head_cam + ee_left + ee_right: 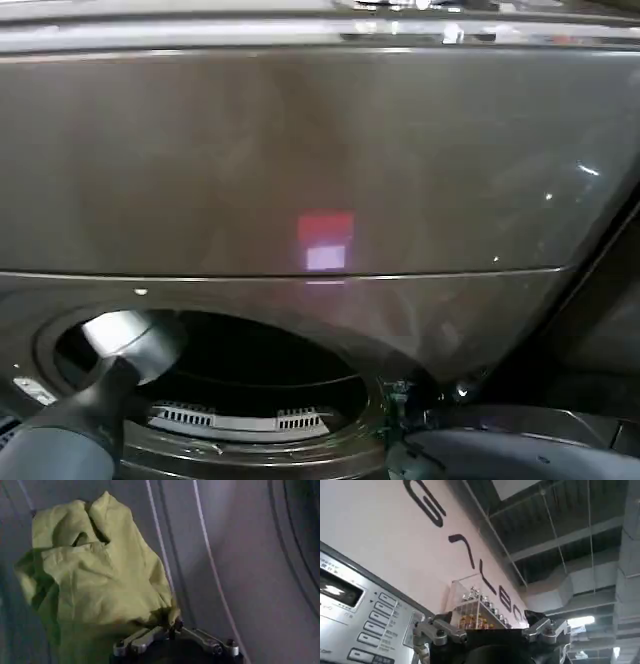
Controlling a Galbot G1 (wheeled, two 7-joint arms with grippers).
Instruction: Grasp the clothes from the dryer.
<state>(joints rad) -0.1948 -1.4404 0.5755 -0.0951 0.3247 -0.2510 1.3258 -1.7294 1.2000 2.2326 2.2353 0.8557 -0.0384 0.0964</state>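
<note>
Your left gripper (172, 627), lower centre of the left wrist view inside the dryer (320, 160), has its jaws clenched on the clothes (95, 575). The right gripper's (495, 635) jaws are open.

In the head view the left arm runs into the dryer (300, 160) through its round mouth, so the left end effector is hidden inside the dark drum, and the bottom edge cuts the mouth's lower rim. In the left wrist view the left end effector (172, 630) shows little beyond its linkages at the lower edge (its fingertips are buried in the clothes (95, 575)), and whether they are closed on the fabric cannot be told. In the right wrist view the right end effector (492, 635) is likewise cut off, its fingers in view, spread wide apart.
</note>
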